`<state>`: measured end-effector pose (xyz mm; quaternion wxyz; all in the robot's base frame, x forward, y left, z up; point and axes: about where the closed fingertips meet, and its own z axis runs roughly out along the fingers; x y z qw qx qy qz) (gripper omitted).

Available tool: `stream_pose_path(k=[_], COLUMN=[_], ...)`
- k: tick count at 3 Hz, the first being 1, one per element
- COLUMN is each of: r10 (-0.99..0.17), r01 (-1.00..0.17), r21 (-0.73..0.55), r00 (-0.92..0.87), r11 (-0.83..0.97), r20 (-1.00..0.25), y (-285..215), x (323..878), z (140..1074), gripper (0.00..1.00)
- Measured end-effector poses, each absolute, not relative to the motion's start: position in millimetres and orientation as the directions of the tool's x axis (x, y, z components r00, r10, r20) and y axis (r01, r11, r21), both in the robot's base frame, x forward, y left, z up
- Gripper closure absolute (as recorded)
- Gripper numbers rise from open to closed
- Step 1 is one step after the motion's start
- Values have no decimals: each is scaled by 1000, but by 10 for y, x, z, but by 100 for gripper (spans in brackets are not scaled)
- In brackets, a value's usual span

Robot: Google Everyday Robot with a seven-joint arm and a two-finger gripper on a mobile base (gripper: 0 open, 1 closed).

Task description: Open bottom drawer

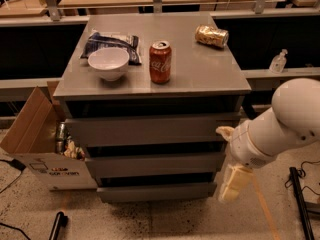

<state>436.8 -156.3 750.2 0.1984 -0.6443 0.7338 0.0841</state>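
We see the bottom drawer (157, 191) at the foot of the grey cabinet (200, 71). Its slim front lies under the two taller fronts and is seemingly shut. The gripper (233, 184) hangs low at the cabinet's right, just beside the drawer's right end. We cannot tell whether it touches the front, but it is fully open and grips nothing. On top are a white bowl (108, 62), a red can (160, 61), a gold can (211, 35) on its side and a blue bag (111, 41). A cardboard box (30, 126) sits at the left.
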Motion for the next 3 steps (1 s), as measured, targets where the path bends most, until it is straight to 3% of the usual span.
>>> stream_pose_path(k=[1,3], r10=[-906,-809], r01=[-979,-998], r21=[-139,-46], r00=[-77,0], r11=[147,34], r20=[-415,-587], y=[-1539,-1097], x=[4350,4665], z=[7494,6038], gripper=[0,0])
